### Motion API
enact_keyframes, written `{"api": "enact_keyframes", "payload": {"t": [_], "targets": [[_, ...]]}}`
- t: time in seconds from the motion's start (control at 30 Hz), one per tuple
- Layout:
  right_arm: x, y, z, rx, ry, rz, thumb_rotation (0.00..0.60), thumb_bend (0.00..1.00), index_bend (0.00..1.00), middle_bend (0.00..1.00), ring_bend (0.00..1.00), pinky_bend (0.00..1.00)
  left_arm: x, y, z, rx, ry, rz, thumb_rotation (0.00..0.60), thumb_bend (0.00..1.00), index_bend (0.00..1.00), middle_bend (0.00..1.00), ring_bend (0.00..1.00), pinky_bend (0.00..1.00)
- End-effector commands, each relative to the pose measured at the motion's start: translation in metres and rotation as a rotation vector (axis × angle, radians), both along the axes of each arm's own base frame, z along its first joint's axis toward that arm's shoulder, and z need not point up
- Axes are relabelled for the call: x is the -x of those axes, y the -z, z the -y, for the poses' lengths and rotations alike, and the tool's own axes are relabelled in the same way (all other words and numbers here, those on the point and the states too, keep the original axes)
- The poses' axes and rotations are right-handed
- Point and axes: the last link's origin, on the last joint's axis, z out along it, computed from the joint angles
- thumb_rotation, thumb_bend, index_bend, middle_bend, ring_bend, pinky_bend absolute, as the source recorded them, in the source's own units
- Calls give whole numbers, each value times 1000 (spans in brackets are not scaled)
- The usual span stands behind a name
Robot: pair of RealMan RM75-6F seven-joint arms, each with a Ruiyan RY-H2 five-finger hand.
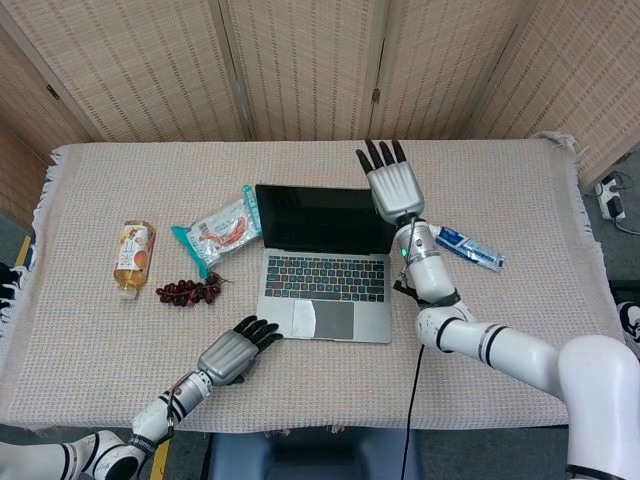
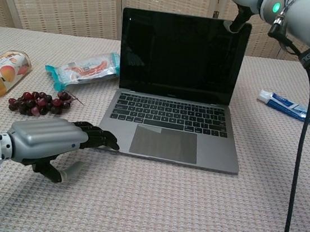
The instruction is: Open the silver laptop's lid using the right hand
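The silver laptop (image 1: pixel 325 275) sits mid-table with its lid tilted back and the dark screen (image 2: pixel 179 54) facing me. My right hand (image 1: pixel 392 190) hovers at the lid's top right corner, fingers straight and spread, pointing away from me. In the chest view only the right hand's (image 2: pixel 242 2) underside and thumb show, just above that corner; I cannot tell whether it touches the lid. My left hand (image 1: pixel 235 350) lies on the cloth, its dark fingertips (image 2: pixel 104 138) at the laptop's front left corner, holding nothing.
Left of the laptop lie a snack packet (image 1: pixel 220 232), a bunch of dark grapes (image 1: pixel 188 290) and a juice bottle (image 1: pixel 132 258) on its side. A toothpaste tube (image 1: pixel 463 246) lies to the right. A black cable (image 2: pixel 296 167) hangs from my right arm.
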Motion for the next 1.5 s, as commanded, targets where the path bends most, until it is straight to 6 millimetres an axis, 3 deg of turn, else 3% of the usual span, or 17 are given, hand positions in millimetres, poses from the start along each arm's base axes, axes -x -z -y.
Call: {"api": "enact_keyframes", "payload": {"t": [0.03, 0.33, 0.8, 1.13, 1.5], "targets": [[8, -16, -21, -27, -44, 42, 600, 575, 0, 0, 0, 0, -4, -5, 1, 6, -12, 47, 600, 734, 134, 103, 0, 0], [35, -62, -78, -37, -100, 94, 600, 576, 0, 0, 0, 0, -6, -38, 3, -60, -11, 132, 600, 734, 134, 103, 0, 0], [126, -111, -187, -48, -64, 177, 600, 576, 0, 0, 0, 0, 15, -113, 1, -310, -103, 204, 600, 735, 137, 103, 0, 0], [186, -121, -258, -3, -40, 281, 600, 576, 0, 0, 0, 0, 62, -171, 19, -502, -237, 206, 600, 734, 149, 103, 0, 0], [219, -123, -297, 35, 10, 342, 600, 576, 0, 0, 0, 0, 106, -199, 62, -649, -356, 199, 600, 734, 158, 103, 0, 0]]}}
